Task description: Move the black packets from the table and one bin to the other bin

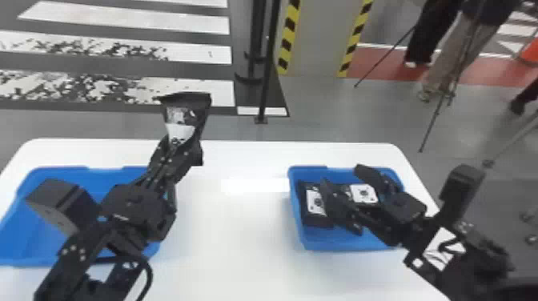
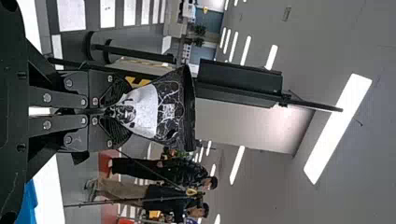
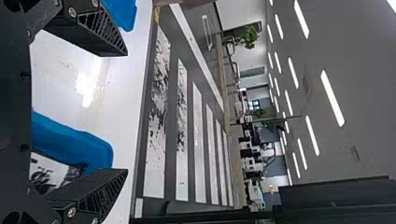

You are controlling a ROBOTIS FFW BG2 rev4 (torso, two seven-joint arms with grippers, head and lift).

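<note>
The head view is looking forward and down from above, covering both blue bins (image 1: 82, 176) and much of the counter (image 1: 232, 248). The left wrist view is peering out from right behind its claw (image 1: 172, 154), lying sideways, facing across the floor towards the ceiling. Over to the right wrist view: sideways too, it's aiming close past its claw (image 1: 341, 175), beyond the counter's edge. All three are sharing the floor stripes (image 1: 196, 24)!

Black packet (image 2: 144, 112), white-patterned face, raised with narrow end pinched, flared end uppermost. Right blue bin (image 1: 328, 243): apparently two white-labelled black packets (image 1: 316, 202) lie inside. Left blue bin (image 1: 26, 224) stands well apart on the white table (image 1: 236, 256).
</note>
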